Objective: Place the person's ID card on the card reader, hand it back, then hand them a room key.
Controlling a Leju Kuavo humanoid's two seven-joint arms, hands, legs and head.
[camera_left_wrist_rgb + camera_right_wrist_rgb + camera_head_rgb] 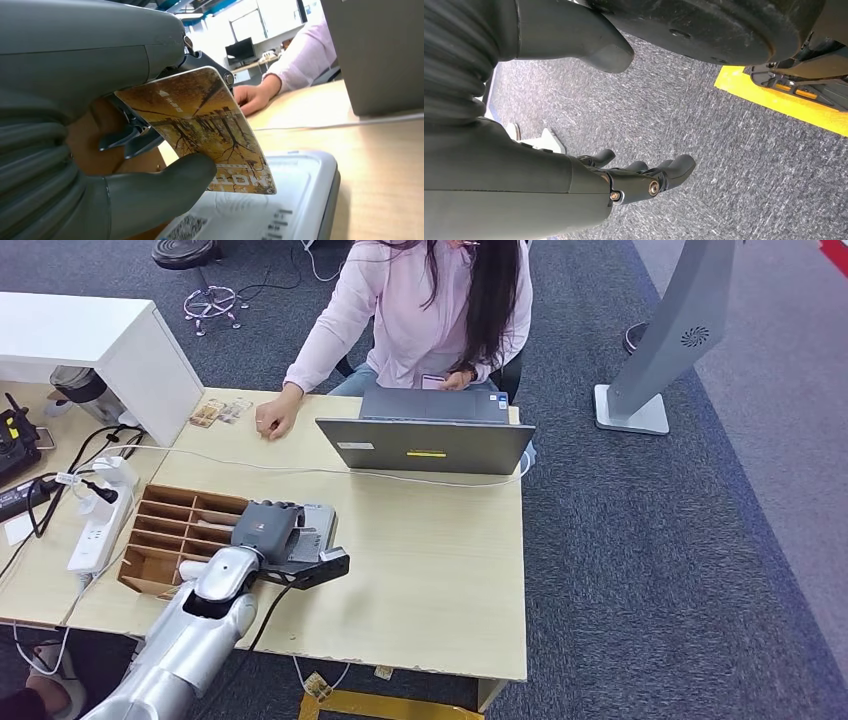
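Left hand (125, 150) pinches card (200, 130) (autumn-tree print) just above card reader (280, 210) nr table's (430, 560) front-left edge; right hand (634, 177) hangs, fingers apart, holding nothing.

Glossy plastic card (200, 132) printed with autumn trees, smooth white plastic card reader (280, 210), pale matt wood-grain table (440, 540), brown wooden divider tray (170, 530), matt grey metal-look laptop (430, 445), rough grey carpet (704, 135), matt grey ribbed left hand (100, 120).

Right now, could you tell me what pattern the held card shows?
The card shows golden-brown autumn trees, clearest in the left wrist view.
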